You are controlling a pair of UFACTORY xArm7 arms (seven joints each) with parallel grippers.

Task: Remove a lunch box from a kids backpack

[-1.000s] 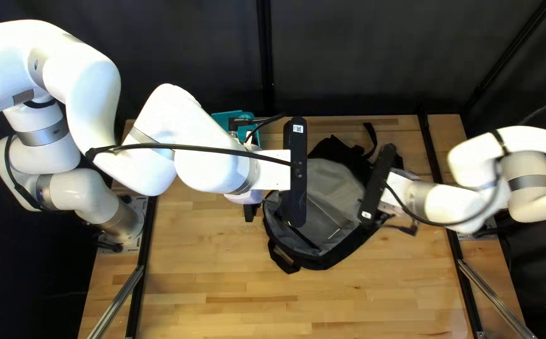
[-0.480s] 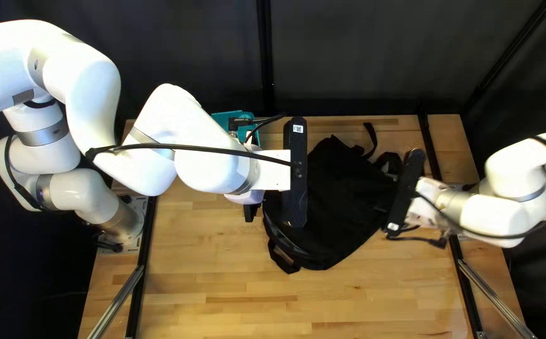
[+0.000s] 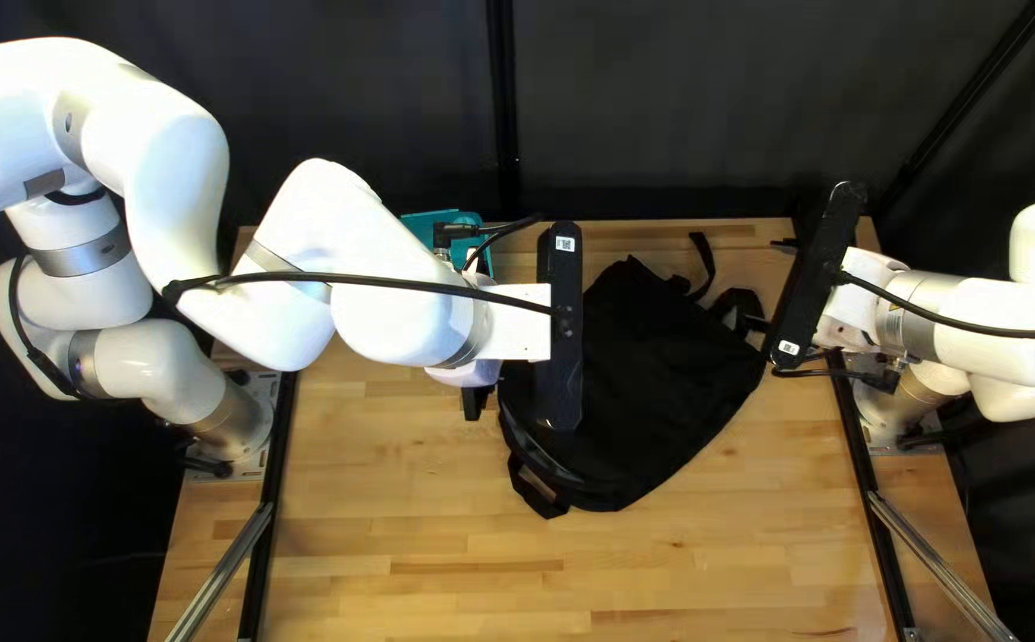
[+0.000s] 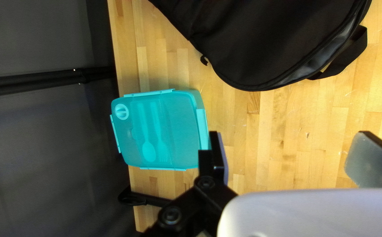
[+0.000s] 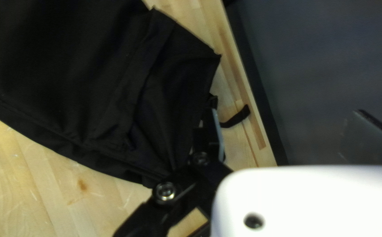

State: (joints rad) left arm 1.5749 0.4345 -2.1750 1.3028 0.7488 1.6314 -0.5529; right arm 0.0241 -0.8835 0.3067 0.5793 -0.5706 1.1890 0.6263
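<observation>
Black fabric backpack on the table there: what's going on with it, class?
Nothing is being held right now: the robot's left gripper and right gripper are both open and empty. The teal plastic lunch box lies outside the black fabric backpack, near the wooden table's far edge, so the removal looks done.

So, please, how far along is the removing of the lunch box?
Done, by the look of it: the teal lunch box lies on the table, outside the black backpack. In hand: nothing; left claw and right claw both stand open and empty. Left: probably only withdrawing the left arm, which partly hides the box from above.
</observation>
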